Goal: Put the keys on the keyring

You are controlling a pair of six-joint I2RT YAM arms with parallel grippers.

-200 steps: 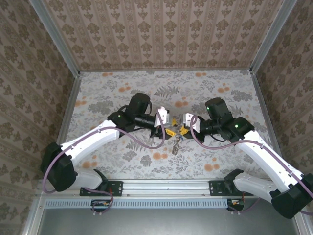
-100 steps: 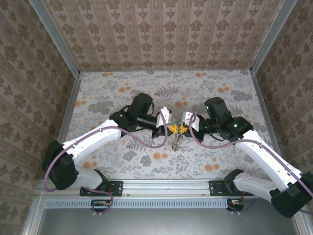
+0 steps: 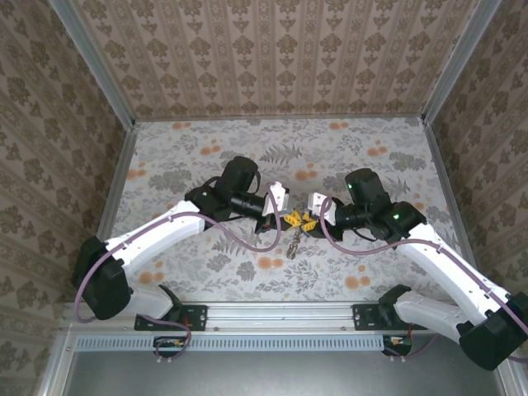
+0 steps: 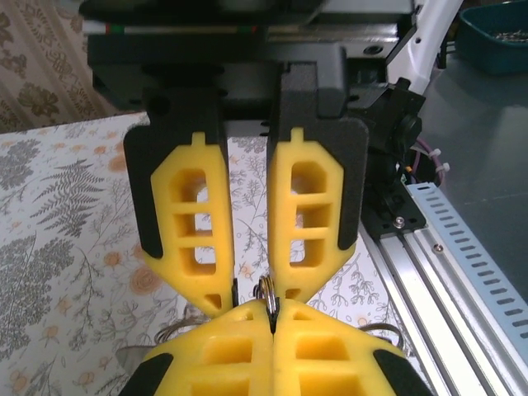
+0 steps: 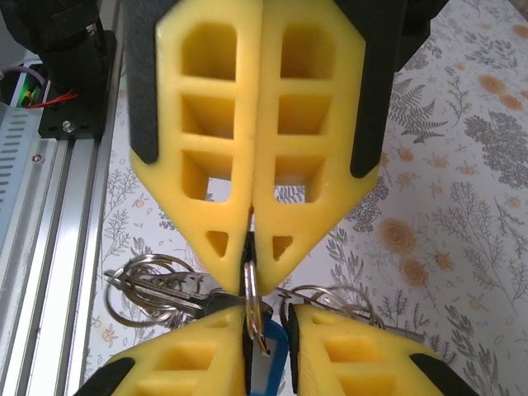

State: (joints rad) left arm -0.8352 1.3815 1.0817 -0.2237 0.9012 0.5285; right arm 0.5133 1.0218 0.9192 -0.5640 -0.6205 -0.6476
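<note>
Left gripper [image 4: 272,313] clamps the keyring [image 5: 251,299]; right gripper [image 5: 268,326] stands slightly parted around the keys [image 5: 269,356], seemingly mid-threading. The next move probably needs careful sliding.

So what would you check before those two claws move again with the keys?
1. Left gripper shut on the ring: ok.
2. Right gripper gripping the blue key tag: not ok; its jaws stand slightly apart with the tag below them.
3. Tag threaded onto the ring: cannot tell, the fingers hide the join.
4. Both grippers lined up tip to tip: ok.
5. Bunch of spare rings clear of the fingertips: not ok, it crowds right beside them.
</note>
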